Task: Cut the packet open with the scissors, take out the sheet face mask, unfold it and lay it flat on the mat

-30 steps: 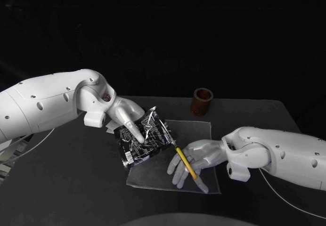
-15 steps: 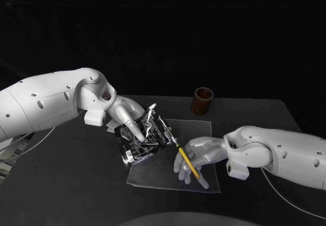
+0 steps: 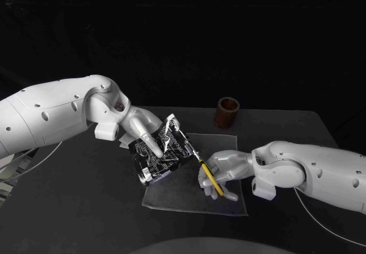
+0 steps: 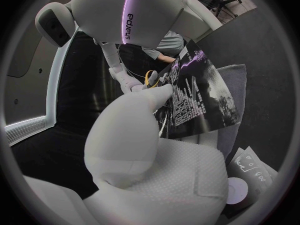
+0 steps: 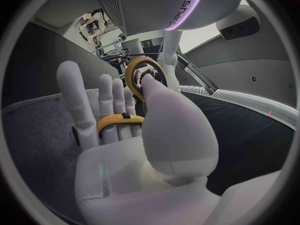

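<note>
- The bench (image 3: 76,201) is carrying a grey mat (image 3: 183,200), which is lying beneath and between both hands.
- The left hand (image 3: 145,132) is gripping the packet (image 3: 162,154). One long finger is pressing down its printed front, and the rest are closing in behind it.
- The packet is standing tilted under that hand, with its lower edge hanging above the mat and its top corner rising beside the fingers.
- The right hand (image 3: 221,170) is curling narrowly round the scissors (image 3: 207,177), holding them just beside the packet.
- The blades are reaching from this hand up along the packet's near edge. I cannot tell whether they are parted.
- A brown cylinder (image 3: 226,112) is standing on the bench, well beyond the right hand.
- The right wrist view is showing the right hand (image 5: 125,135) with fingers passing through the yellow scissors (image 5: 119,120) loops, a detail the head view is hiding.
- The left wrist view is showing the left hand (image 4: 144,135) against the packet (image 4: 197,95) face.
- A pale printed slip (image 4: 250,166) is lying on the bench close beside that hand.
</note>
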